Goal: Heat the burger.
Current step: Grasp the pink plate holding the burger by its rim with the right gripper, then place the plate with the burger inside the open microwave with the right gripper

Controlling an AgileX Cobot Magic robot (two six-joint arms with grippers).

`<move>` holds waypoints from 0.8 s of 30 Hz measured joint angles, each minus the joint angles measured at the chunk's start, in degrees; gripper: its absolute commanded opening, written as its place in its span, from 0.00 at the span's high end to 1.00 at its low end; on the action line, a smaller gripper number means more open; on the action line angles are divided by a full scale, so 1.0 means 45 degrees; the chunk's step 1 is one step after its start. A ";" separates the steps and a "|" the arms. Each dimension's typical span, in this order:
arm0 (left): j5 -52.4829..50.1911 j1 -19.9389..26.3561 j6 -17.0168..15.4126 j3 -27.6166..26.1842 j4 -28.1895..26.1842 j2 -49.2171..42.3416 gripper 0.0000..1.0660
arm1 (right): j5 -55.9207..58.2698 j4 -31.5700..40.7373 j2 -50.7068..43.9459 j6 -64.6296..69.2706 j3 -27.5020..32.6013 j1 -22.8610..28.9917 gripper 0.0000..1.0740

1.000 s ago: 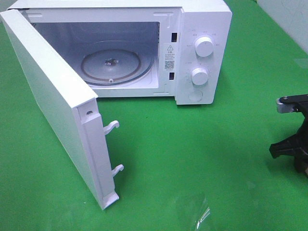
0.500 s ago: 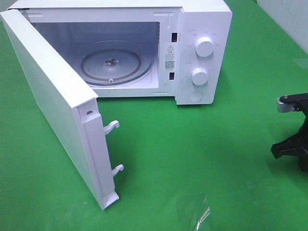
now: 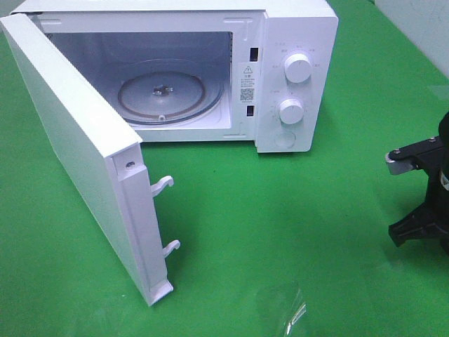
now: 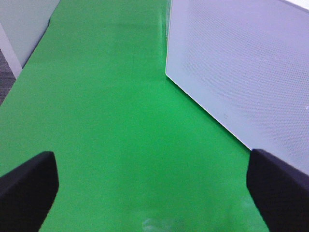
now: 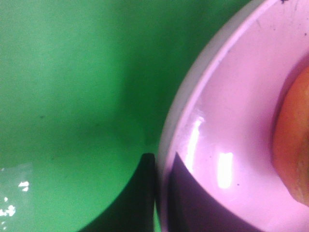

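- While the one microwave (image 3: 182,70) stands at the far side of the green worktop (image 3: 280,225), its single door (image 3: 77,154) is swung wide open toward the near left, with two white latch hooks (image 3: 163,184) sticking out of its free edge.
- One glass turntable (image 3: 168,95) lies bare inside the cavity.
- Two round white knobs (image 3: 298,68) sit one above the other on the control panel, with one round button below them.
- One right gripper (image 5: 161,193) shows in the right wrist view: its two dark fingers are closed on the rim of one pink plate (image 5: 227,135), one finger outside the rim and one inside.
- One burger (image 5: 294,145), orange-brown, rests on that plate, only its edge visible.
- One left gripper (image 4: 154,188) hangs over bare worktop just beside the door, its two fingers spread wide apart and holding nothing.
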 measured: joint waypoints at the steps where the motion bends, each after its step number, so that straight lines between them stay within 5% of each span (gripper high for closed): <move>1: 0.0000 0.0000 0.0000 0.0000 0.0000 0.0000 0.08 | 0.0178 -0.0127 -0.0115 0.0178 0.0051 0.0344 1.00; 24: 0.0000 0.0000 0.0000 0.0000 0.0000 0.0000 0.08 | 0.1706 -0.0866 -0.3145 0.1235 0.1859 0.4711 1.00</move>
